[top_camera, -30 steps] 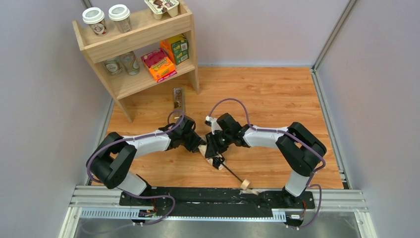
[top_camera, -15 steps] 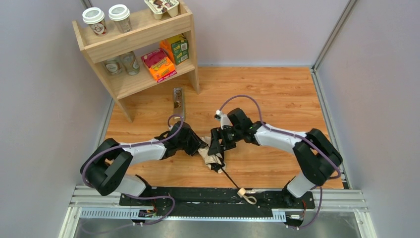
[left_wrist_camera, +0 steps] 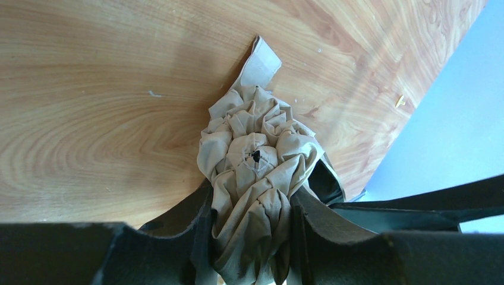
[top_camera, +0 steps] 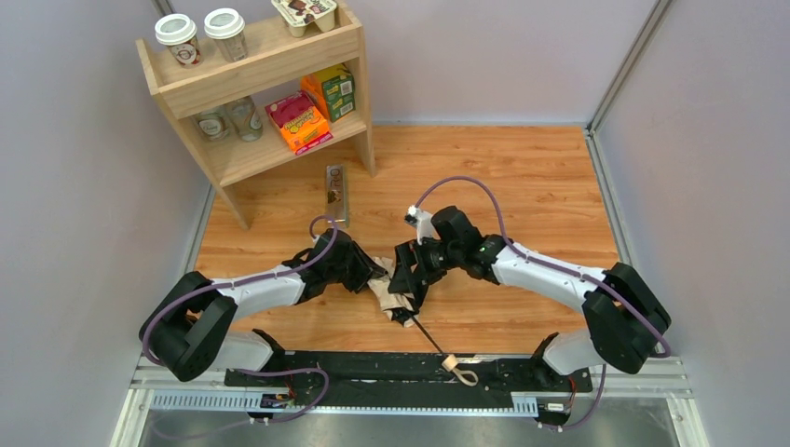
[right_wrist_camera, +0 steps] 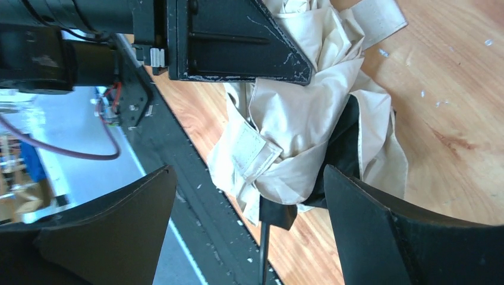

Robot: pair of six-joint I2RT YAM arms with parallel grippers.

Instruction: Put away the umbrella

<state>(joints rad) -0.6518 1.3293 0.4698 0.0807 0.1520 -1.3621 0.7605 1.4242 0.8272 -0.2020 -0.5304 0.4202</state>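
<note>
The umbrella (top_camera: 391,296) lies folded on the wooden table between the two arms, its beige canopy bunched. A thin black shaft (top_camera: 430,340) runs toward the near edge and ends in a light knob handle (top_camera: 451,362) with a loop strap. My left gripper (top_camera: 374,277) is shut on the canopy's top end, and fabric (left_wrist_camera: 255,160) bulges out between its fingers (left_wrist_camera: 205,225). My right gripper (top_camera: 411,280) stands wide open on both sides of the lower canopy (right_wrist_camera: 297,113), with the fingers (right_wrist_camera: 356,219) clear of the cloth. The shaft (right_wrist_camera: 264,249) shows between them.
A wooden shelf (top_camera: 264,149) stands at the back left with cups, glasses and snack boxes. A flat packet (top_camera: 335,191) lies on the table in front of it. A black rail (top_camera: 354,368) runs along the near edge under the handle. Grey walls close both sides.
My right gripper has opened wide and let go of the canopy. The umbrella's handle slid a little left and nearer the rail. The left gripper kept its hold.
</note>
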